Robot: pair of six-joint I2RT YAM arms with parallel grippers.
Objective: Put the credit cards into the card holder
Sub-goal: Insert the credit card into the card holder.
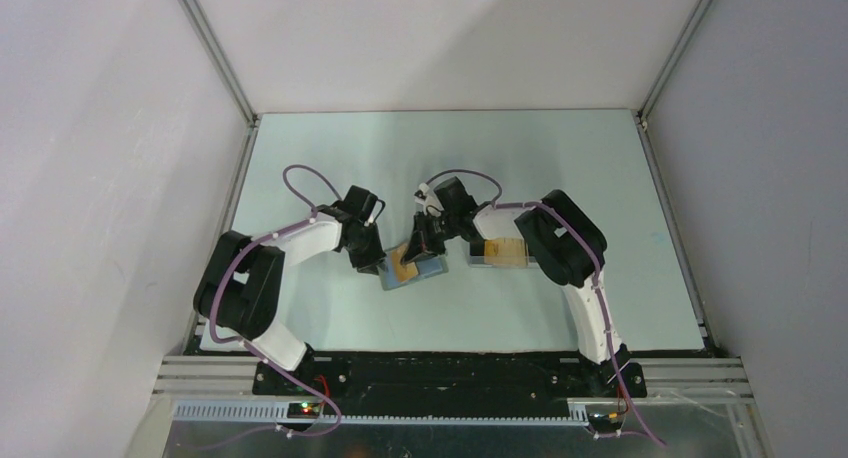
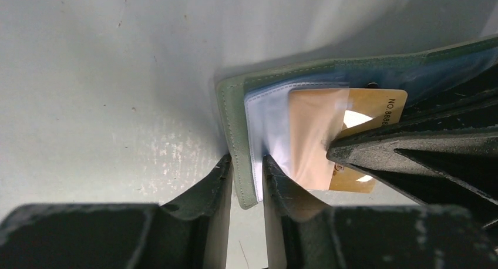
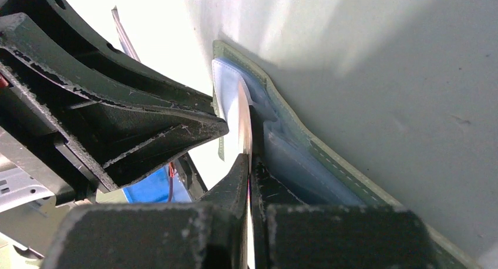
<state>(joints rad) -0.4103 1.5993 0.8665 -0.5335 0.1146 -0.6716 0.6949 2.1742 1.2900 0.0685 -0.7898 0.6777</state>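
Observation:
The grey-green card holder (image 1: 430,272) lies open on the table at the centre. My left gripper (image 2: 247,166) is part open at its left edge (image 2: 232,122), not yet gripping it. My right gripper (image 3: 251,163) is shut on an orange-gold credit card (image 2: 364,107), seen edge-on in the right wrist view (image 3: 244,125). The card's front part sits inside a clear sleeve (image 2: 311,134) of the holder. The holder's bluish-grey inside (image 3: 293,157) shows beside my right fingers. More orange cards (image 1: 503,250) lie to the right under the right arm.
A clear plastic tray (image 1: 478,257) holds the other cards, partly hidden by the right arm. The two grippers are close together over the holder (image 1: 405,258). Grey walls enclose the table on three sides.

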